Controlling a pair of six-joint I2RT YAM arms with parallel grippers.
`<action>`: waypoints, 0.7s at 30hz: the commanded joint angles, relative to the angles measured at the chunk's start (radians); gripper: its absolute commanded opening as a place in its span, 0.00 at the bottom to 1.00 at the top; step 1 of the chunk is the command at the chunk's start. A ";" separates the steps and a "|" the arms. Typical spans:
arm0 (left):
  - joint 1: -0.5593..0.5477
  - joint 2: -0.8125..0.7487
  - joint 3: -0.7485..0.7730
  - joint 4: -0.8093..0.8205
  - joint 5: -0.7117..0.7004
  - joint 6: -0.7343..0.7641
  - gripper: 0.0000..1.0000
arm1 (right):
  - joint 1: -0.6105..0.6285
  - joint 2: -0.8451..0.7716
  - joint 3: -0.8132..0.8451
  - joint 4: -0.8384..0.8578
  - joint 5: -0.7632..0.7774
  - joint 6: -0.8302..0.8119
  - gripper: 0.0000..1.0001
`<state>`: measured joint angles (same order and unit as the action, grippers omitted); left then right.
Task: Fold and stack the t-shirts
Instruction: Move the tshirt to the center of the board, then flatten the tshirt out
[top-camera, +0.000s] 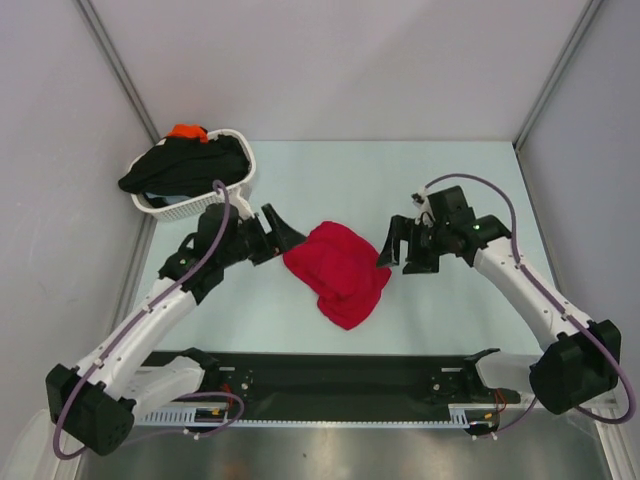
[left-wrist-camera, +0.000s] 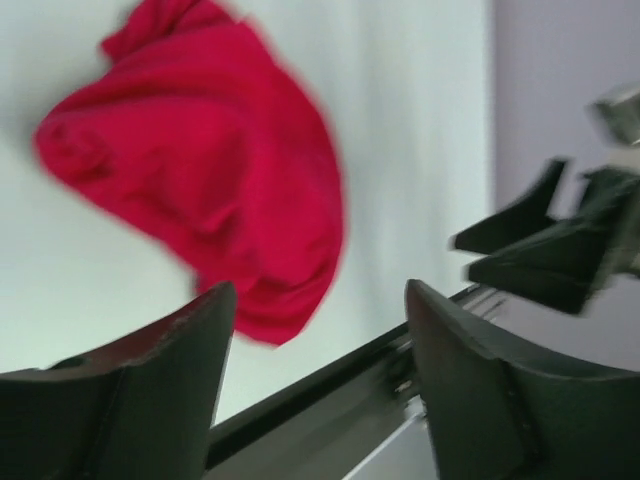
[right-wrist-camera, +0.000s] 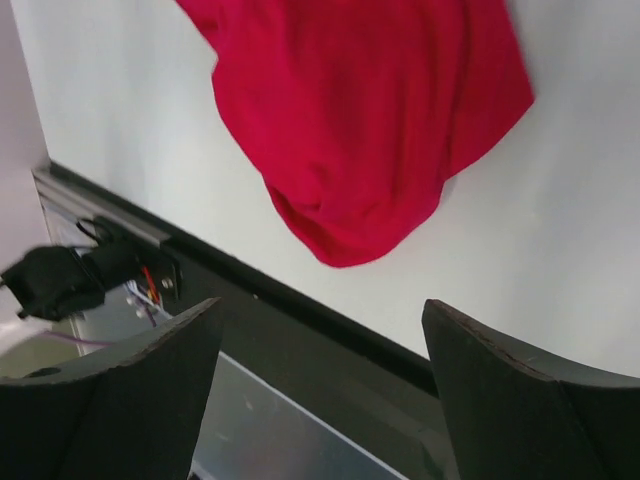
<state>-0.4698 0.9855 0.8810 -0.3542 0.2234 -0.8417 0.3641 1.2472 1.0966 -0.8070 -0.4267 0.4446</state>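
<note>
A crumpled crimson red t-shirt (top-camera: 340, 270) lies in a heap on the table's middle; it also shows in the left wrist view (left-wrist-camera: 210, 160) and the right wrist view (right-wrist-camera: 370, 110). My left gripper (top-camera: 282, 232) is open and empty, just left of the heap's upper edge. My right gripper (top-camera: 398, 243) is open and empty, just right of the heap. A black t-shirt (top-camera: 185, 165) and an orange t-shirt (top-camera: 187, 132) lie bunched in the white basket (top-camera: 243, 180) at the back left.
The black base rail (top-camera: 330, 372) runs along the table's near edge. Grey walls stand at the left, back and right. The right gripper's fingers (left-wrist-camera: 530, 235) show in the left wrist view.
</note>
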 joint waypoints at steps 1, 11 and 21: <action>-0.030 0.044 -0.051 -0.103 0.065 0.107 0.71 | 0.039 0.035 -0.066 0.023 -0.041 -0.037 0.85; -0.290 0.395 -0.126 0.061 0.185 0.145 0.70 | 0.121 0.103 -0.325 0.290 -0.132 0.086 0.66; -0.290 0.502 -0.163 0.199 0.125 0.128 0.56 | 0.124 0.202 -0.399 0.491 -0.133 0.134 0.56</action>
<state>-0.7609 1.4792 0.7162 -0.2531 0.3679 -0.7174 0.4831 1.4178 0.6861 -0.4168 -0.5446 0.5587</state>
